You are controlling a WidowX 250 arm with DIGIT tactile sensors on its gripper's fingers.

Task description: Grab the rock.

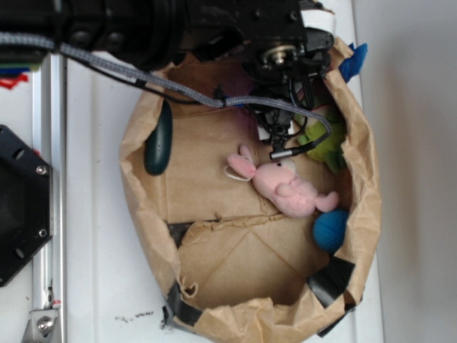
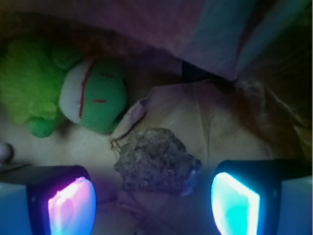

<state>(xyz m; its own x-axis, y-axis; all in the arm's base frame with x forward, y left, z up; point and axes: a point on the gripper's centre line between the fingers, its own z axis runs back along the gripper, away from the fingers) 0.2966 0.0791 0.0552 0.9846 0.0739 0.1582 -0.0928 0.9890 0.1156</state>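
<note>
Exterior view: a white tabletop (image 1: 93,214) carries a brown paper bag (image 1: 143,214) lying open like a shallow basin, its rolled rim patched with dark tape at the lower corners. The black robot arm (image 1: 143,25) enters from the top edge and reaches down into the bag's upper right part, a grey braided cable (image 1: 128,71) trailing across it. Inside the bag, a pink plush toy (image 1: 285,187) lies near the centre, a green plush toy (image 1: 327,143) against the right wall, a blue ball (image 1: 330,230) at the lower right wall, and a dark green oblong object (image 1: 158,139) along the left rim. The lower half of the bag floor is bare.

Wrist view: the gripper (image 2: 154,208) is spread wide, its two lit fingers (image 2: 73,205) at either side of the frame. The rock (image 2: 156,159), grey-brown and rough, sits on the bag floor between them, apart from both. The green plush toy lies beyond it to the left, and the bag wall rises just behind.
</note>
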